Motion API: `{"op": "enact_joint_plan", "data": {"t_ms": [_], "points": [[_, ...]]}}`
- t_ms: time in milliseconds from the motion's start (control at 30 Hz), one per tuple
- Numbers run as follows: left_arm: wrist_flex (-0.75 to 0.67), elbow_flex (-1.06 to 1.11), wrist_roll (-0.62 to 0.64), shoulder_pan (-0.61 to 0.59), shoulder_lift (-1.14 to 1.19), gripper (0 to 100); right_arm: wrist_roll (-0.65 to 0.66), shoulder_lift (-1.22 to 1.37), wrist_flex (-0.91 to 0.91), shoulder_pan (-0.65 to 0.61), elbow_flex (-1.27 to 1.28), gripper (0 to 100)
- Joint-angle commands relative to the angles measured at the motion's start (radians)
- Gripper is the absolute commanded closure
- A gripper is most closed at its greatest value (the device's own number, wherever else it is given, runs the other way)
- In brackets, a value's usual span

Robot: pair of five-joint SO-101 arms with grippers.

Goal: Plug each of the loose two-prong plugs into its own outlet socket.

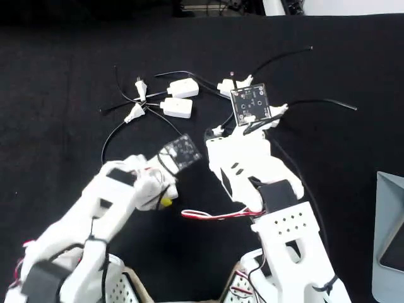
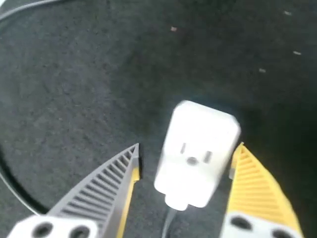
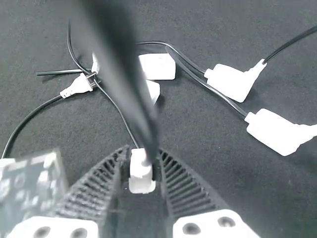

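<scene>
Two grips to sort out, so take them one at a time. Your right gripper (image 3: 143, 151) is pinched narrow on a small white held plug (image 3: 140, 176), and its black cord (image 3: 119, 74) runs straight up past the camera. I can't see the prongs from any angle, so check which way they face before you commit.

Your left gripper (image 2: 188, 148) sits wide open around a white socket (image 2: 198, 148) lying face-up on the cloth. The grey finger (image 2: 106, 186) stands clear of it with a gap. The yellow finger (image 2: 255, 183) is just beside it, maybe touching.

I'd say the step in hand is pinning that socket. Close the left slowly and square on its long sides, because it looks light and will probably skate or twist if one finger lands first. Once it's pinned, line the prongs up with the two slots and push straight, not at a slant.

Room-wise you're decent. The near middle of the black table (image 1: 63, 63) between the arms is mostly bare apart from some red and white wires (image 1: 214, 216).

Far left of centre is busy. There's a far socket (image 1: 183, 88), a second socket (image 1: 177, 107) just near of it, a far plug (image 1: 139, 85) and a near plug (image 1: 134, 113), with cords crossing. Don't sweep through that bunch, and watch for the held cord dragging its neighbours. A grey box (image 1: 388, 227) sits at the right edge, well apart from the cords.
</scene>
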Motion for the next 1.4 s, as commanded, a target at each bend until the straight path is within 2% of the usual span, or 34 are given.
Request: {"op": "enact_joint_plan", "data": {"t_ms": [0, 367, 533, 767, 900, 1000, 1167, 1367], "points": [[-0.011, -0.153, 0.008, -0.064, 0.112, 71, -0.002, -0.031, -0.015, 0.015, -0.004, 98.5], [0.015, -0.320, 0.005, -0.130, 0.310, 71, -0.002, -0.028, -0.015, 0.015, -0.004, 98.5], [0.199, -0.369, 0.008, -0.119, 0.203, 71, -0.002, -0.027, -0.015, 0.015, -0.004, 98.5], [0.293, -0.337, 0.095, -0.114, -0.012, 71, -0.002, -0.027, -0.015, 0.015, -0.004, 98.5], [0.361, -0.295, 0.137, -0.033, -0.041, 71, -0.002, -0.027, -0.014, 0.015, -0.004, 98.5], [0.347, -0.263, 0.180, -0.005, -0.029, 71, -0.002, -0.027, -0.014, 0.015, -0.004, 98.5], [0.270, -0.249, 0.181, -0.008, 0.089, 71, -0.002, -0.027, -0.014, 0.015, -0.004, 98.5], [0.233, -0.357, 0.175, -0.097, 0.336, 71, 0.000, -0.030, -0.014, 0.015, 0.008, 98.5]]}}
